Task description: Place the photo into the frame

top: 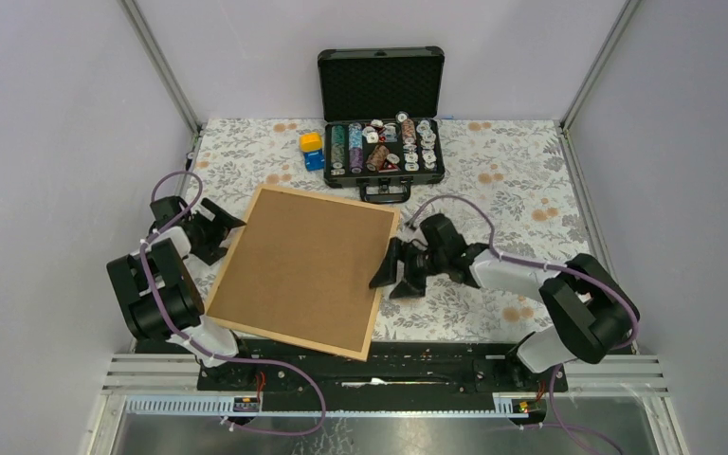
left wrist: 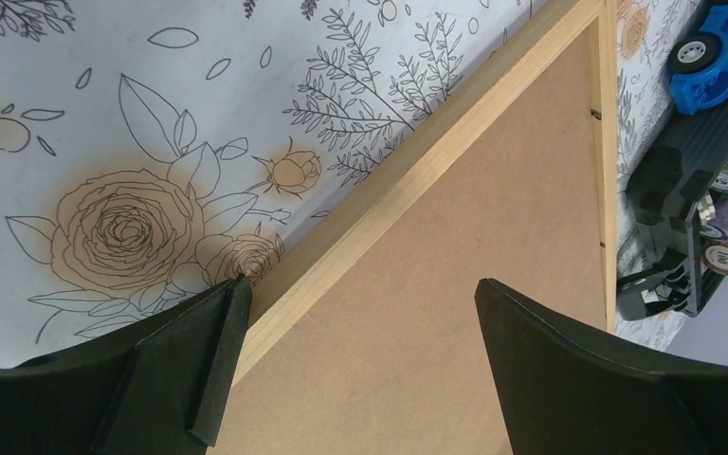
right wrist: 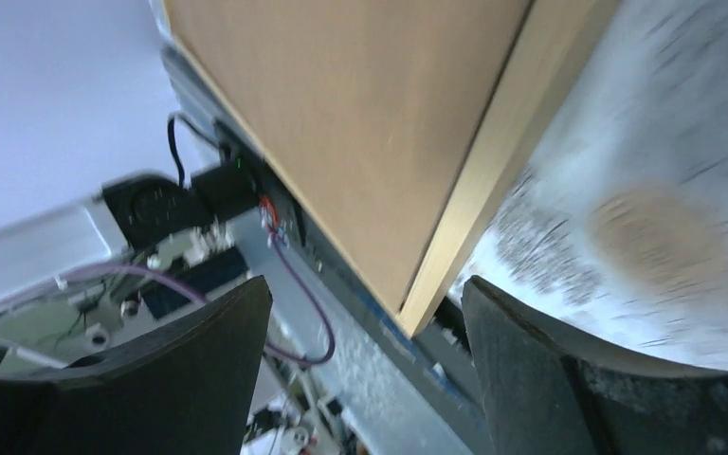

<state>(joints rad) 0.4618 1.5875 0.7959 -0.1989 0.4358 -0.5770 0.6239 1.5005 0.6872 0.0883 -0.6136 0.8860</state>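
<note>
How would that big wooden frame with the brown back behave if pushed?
The large light-wood picture frame looks rigid, so it likely slides whole across the floral tablecloth. Its near corner seems to overhang the edge, so it might tip.

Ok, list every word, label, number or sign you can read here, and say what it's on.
No text here can be read.
On the chips in the black case: face markings, too small to read.
On the frame and its brown backing board: no print visible.
</note>
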